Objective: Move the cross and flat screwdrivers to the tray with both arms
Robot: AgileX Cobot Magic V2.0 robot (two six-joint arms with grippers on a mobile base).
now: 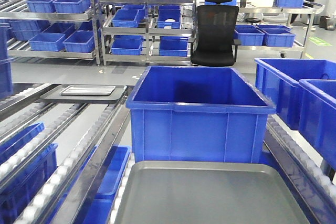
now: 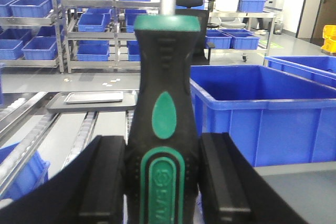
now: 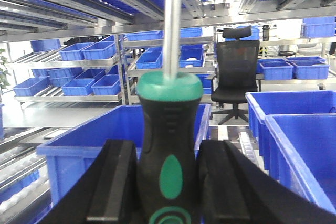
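Observation:
In the left wrist view my left gripper (image 2: 163, 174) is shut on a screwdriver (image 2: 164, 114) with a black and green handle; its steel shaft points up out of frame. In the right wrist view my right gripper (image 3: 167, 177) is shut on a second black and green screwdriver (image 3: 169, 129), shaft also pointing up. The tips are out of view, so I cannot tell cross from flat. A grey tray (image 1: 210, 192) lies at the front bottom of the exterior view. Neither gripper shows in the exterior view.
A large blue bin (image 1: 199, 111) stands just behind the grey tray. More blue bins (image 1: 299, 93) stand at the right. A small metal tray (image 1: 88, 91) sits on a grey board on the left roller conveyor. Shelves of blue bins and a black chair (image 1: 214, 35) stand behind.

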